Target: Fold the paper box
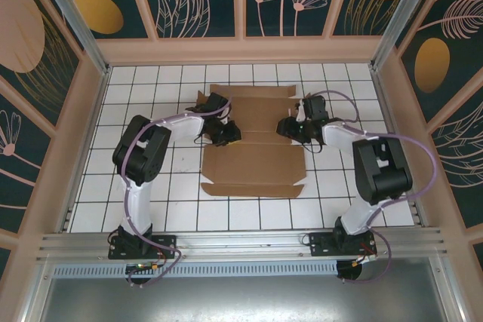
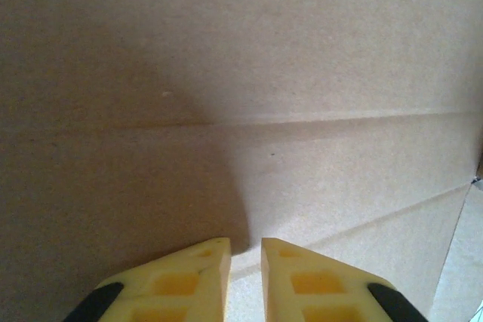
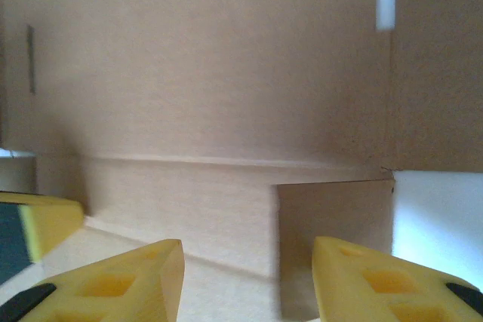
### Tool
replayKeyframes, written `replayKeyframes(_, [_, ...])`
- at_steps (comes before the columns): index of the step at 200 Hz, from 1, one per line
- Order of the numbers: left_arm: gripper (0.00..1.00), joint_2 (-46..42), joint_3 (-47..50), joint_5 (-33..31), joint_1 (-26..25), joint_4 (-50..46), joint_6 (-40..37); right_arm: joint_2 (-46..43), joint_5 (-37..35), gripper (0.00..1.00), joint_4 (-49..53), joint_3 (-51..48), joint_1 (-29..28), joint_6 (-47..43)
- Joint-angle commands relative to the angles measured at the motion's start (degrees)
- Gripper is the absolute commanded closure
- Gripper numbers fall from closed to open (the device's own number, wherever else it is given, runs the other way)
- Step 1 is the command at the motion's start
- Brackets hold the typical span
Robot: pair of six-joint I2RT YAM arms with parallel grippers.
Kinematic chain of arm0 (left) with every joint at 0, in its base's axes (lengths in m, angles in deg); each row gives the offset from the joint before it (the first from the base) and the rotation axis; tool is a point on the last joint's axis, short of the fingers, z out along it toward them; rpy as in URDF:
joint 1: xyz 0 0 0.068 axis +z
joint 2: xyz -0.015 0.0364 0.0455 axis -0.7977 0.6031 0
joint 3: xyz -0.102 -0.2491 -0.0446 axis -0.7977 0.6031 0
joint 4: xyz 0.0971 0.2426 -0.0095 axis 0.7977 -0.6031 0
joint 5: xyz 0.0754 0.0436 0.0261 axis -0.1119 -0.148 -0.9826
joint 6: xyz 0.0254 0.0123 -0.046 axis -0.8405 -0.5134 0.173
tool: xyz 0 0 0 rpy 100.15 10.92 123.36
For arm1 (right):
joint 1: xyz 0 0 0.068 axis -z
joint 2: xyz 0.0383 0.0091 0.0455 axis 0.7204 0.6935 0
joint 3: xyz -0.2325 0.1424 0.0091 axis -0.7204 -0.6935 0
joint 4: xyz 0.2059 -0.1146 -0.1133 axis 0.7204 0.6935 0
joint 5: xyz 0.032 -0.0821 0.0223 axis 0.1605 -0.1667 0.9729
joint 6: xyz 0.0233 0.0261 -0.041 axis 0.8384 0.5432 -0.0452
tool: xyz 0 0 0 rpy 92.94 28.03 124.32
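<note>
Paper box [image 1: 253, 160] lies unfolded mid-table. Left gripper [image 2: 245, 245], barely parted and empty, sits over its left side. Right gripper [image 3: 247, 245] stands open.

We find no lettering, number, label or brand mark that can be read. The flat brown cardboard sheet [image 1: 253, 157] shows a plain surface with creases. The dark wall panels [image 1: 202, 5] carry drawn leaves, flowers and orange discs, which are pictures rather than signs.
</note>
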Motion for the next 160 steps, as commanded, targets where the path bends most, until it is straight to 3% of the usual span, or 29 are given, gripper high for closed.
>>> replayKeyframes(1, [0.78, 2.67, -4.6, 1.69, -2.1, -4.46, -2.04, -9.44, -8.34, 0.49, 0.52, 1.97, -0.6, -0.51])
replayKeyframes(51, [0.6, -4.28, -11.22, -3.9, -0.3, -10.33, -3.72, -0.29, -11.93, 0.39, 7.98, 10.07, -5.54, -2.57])
replayKeyframes(82, [0.4, -7.18, -10.51, -11.45, 4.52, -10.82, -0.57, 8.58, -18.86, 0.18, 12.0, 16.31, -10.05, -3.78])
replayKeyframes(99, [0.38, -5.88, -12.77, -15.21, 6.76, -11.64, 0.55, 14.04, -21.88, 0.16, 14.48, 20.41, -11.66, -3.82])
replayKeyframes(140, [0.34, 1.83, -24.3, -16.52, 8.96, -13.44, 1.06, 24.8, -31.58, 0.07, 21.85, 32.03, -14.72, -4.39])
replayKeyframes(160, [0.33, 6.15, -31.59, -16.91, 9.42, -15.03, 1.34, 28.09, -32.35, 0.06, 23.85, 35.69, -14.87, -4.65])
